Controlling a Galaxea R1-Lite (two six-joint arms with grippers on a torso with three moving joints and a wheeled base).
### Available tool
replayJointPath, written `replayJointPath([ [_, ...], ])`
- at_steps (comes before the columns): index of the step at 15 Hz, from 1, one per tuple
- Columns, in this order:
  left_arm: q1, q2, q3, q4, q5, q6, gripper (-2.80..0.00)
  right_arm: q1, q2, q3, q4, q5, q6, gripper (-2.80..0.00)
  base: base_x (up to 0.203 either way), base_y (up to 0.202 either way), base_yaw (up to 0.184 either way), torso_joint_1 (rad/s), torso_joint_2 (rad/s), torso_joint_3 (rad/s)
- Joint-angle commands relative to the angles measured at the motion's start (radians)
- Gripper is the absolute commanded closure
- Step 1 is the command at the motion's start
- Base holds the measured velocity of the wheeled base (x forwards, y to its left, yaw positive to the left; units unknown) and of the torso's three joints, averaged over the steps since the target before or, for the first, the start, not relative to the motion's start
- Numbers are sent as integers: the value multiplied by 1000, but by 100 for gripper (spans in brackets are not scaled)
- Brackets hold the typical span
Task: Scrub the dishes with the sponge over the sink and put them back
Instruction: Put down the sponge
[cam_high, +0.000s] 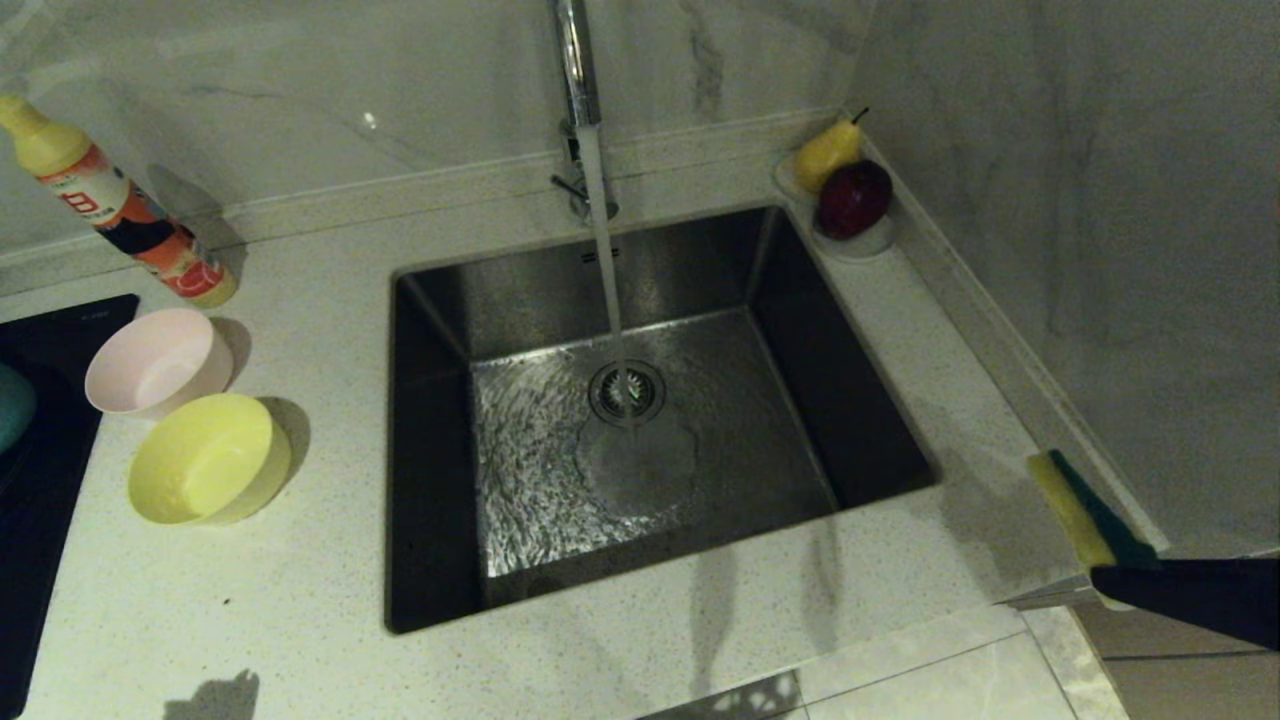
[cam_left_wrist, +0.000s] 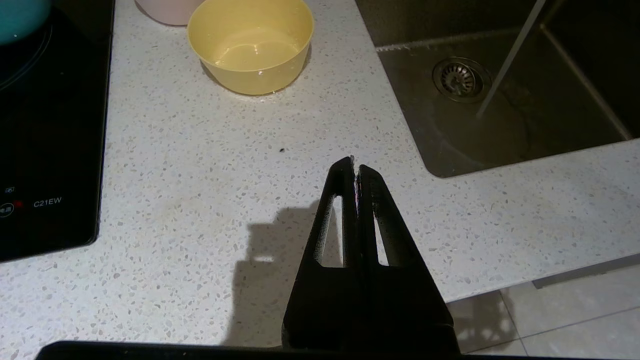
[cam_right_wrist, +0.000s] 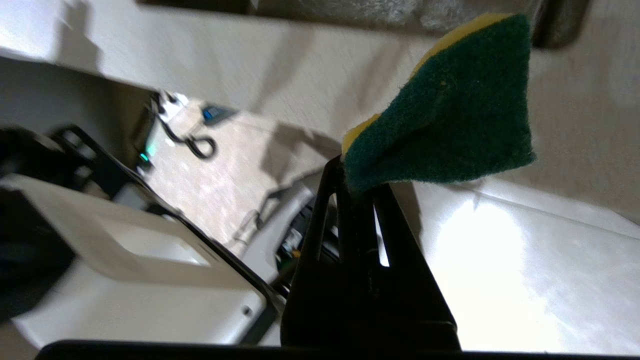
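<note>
Sponge (cam_right_wrist: 450, 110) is pinched by one end in your right gripper (cam_right_wrist: 357, 182), off the sink's (cam_high: 430, 450) right counter edge. Left gripper (cam_left_wrist: 355, 167) closed, empty, near yellow bowl (cam_left_wrist: 250, 45). Cooktop (cam_left_wrist: 50, 150) reads "C21EW".

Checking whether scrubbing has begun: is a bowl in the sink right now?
No: the sink holds only running water, while the pink bowl and yellow bowl sit on the counter.

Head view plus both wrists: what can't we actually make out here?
- Blue bowl: head view and left wrist view both cut it at the frame edge; only a teal sliver shows.
- Pink bowl: left wrist view crops it at the frame edge.
- Right gripper, shut on the sponge: head view shows only a dark edge.
- Left gripper, shut: outside head view.
</note>
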Motion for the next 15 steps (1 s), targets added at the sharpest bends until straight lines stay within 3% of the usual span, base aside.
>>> replayJointPath([
  [1,0,0,40,-1,0,0,0,3,-10,48,-2,-11,-45,0,0,0,0,0,0,0],
  [3,0,0,40,-1,0,0,0,2,-19,79,-5,-28,-108,0,0,0,0,0,0,0],
  [7,0,0,40,0,0,0,0,11,-54,126,-4,-112,-126,0,0,0,0,0,0,0],
  [9,0,0,40,-1,0,0,0,14,-72,164,-6,-146,-185,0,0,0,0,0,0,0],
  [13,0,0,40,0,0,0,0,-29,-80,209,-15,-185,-270,0,0,0,0,0,0,0],
  [15,0,0,40,0,0,0,0,-62,-65,292,-98,-189,-323,0,0,0,0,0,0,0],
])
